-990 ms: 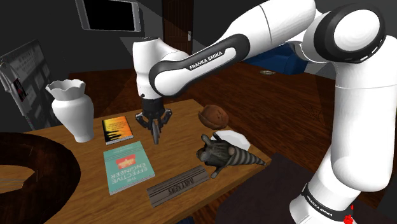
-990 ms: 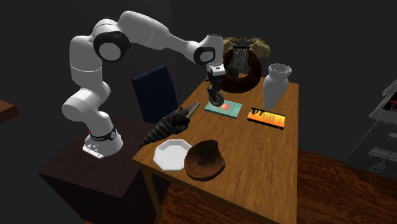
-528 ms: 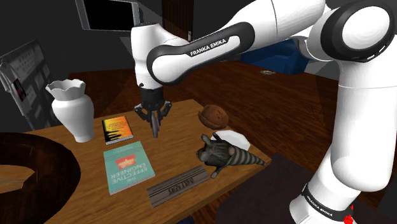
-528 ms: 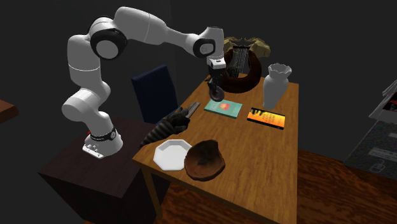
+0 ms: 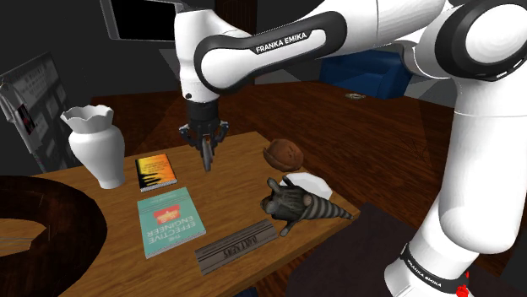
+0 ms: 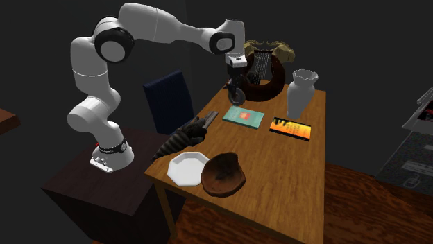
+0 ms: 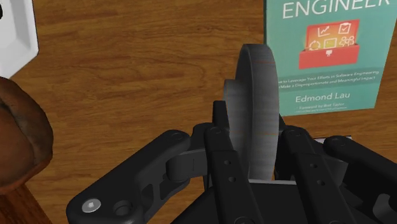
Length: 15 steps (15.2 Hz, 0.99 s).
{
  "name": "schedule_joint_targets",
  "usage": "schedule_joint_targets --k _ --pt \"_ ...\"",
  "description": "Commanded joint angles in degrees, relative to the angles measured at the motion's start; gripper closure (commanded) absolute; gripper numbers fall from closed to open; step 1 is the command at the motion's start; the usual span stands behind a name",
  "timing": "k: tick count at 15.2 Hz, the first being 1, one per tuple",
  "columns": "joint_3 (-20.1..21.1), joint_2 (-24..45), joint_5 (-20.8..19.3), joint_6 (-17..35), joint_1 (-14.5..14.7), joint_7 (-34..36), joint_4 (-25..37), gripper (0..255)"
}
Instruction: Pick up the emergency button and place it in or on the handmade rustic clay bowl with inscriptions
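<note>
Judging the grey button [image 7: 254, 83] stiff, light and smooth, I had my gripper [image 7: 252, 143] clamped across its two sides.

Saw grey disc-shaped emergency button [image 7: 253, 89] turned on edge, clamped between end effector [image 7: 254, 137] fingers, held clear above surface [image 5: 232, 190]. Noted clay bowl [image 6: 223, 173]: brown, rough, uneven rim, sat upright on surface near its edge, well apart from button. Nothing visible inside.
</note>
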Motion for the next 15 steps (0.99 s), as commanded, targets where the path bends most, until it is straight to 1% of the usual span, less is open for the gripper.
schedule_joint_targets --k 1,8,15 --pt "-0.4 -1.63 1.03 0.48 -1.77 -2.25 -1.63 255" --pt "-3.17 -8.47 5.41 3.24 -8.98 -12.81 -9.13 255" --pt "-7.17 -12.39 8.22 4.59 -14.7 -23.33 -13.04 255"
